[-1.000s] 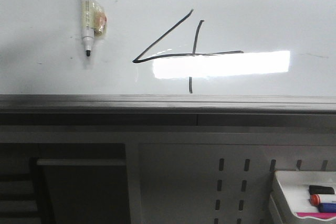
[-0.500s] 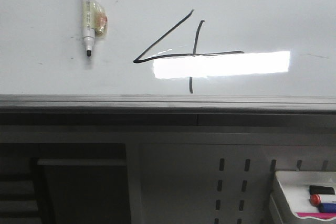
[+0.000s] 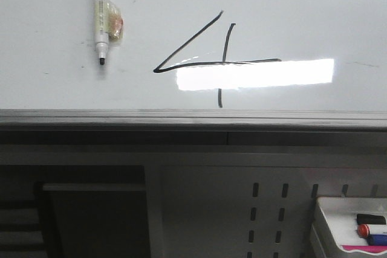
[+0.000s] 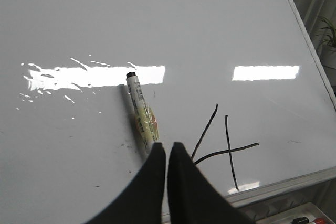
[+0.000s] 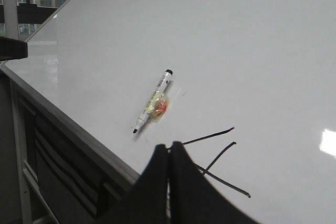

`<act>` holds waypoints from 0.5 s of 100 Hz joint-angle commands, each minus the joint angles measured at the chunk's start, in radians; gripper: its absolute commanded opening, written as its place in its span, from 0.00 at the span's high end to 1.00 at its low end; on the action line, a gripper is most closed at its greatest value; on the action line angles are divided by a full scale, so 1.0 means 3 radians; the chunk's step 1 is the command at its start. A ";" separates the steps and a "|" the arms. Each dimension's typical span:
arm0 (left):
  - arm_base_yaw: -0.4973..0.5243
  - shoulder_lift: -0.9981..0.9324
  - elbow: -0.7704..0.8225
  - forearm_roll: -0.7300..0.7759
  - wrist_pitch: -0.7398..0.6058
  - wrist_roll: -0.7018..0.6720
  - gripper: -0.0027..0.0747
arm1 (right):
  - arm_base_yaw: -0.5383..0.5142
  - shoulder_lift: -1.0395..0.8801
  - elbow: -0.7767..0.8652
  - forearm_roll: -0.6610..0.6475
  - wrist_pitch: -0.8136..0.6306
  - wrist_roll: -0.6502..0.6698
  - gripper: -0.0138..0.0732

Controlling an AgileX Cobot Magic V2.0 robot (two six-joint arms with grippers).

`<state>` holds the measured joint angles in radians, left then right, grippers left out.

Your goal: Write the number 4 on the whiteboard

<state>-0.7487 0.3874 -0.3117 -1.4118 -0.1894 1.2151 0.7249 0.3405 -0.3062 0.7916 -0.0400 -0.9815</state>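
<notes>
Now we see both pairs of fingers, left (image 4: 167, 153) and right (image 5: 168, 157), pressed together holding nothing, while the light, slippery pen (image 3: 101, 17) beside the number 4 (image 3: 208, 58) on the whiteboard (image 3: 314, 10) is best pinched mid-barrel.

Plenty of bare whiteboard (image 3: 302, 4) beyond both sets of fingertips, little sticking out there. Real bumps on the surface: a black-and-white block farther up, and a marker (image 3: 100, 19) with a yellowish wad taped on, stuck flat to the board, tip down. Sits right ahead of the left gripper (image 4: 167, 148), just past the pressed-together fingers (image 4: 152, 166). From the right gripper (image 5: 169, 149), also closed up, marker (image 5: 152, 101) lies further ahead, clear gap between. Grey edge rail (image 3: 193, 116) runs along below the fingers. The number 4 (image 3: 208, 58) is flat ink, no obstacle.
</notes>
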 commanded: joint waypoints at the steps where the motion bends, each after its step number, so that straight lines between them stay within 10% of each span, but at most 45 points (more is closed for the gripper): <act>1: -0.0031 0.0012 -0.0095 0.0031 -0.0004 0.0010 0.99 | -0.0017 0.0008 -0.0095 0.0003 -0.0161 -0.0006 0.92; 50: 0.0004 -0.0110 0.0205 0.0025 -0.0432 0.0010 0.99 | -0.0017 0.0008 -0.0095 0.0003 -0.0161 -0.0006 0.92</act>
<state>-0.7487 0.3680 -0.2496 -1.4118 -0.2275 1.2168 0.7249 0.3405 -0.3075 0.7916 -0.0380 -0.9815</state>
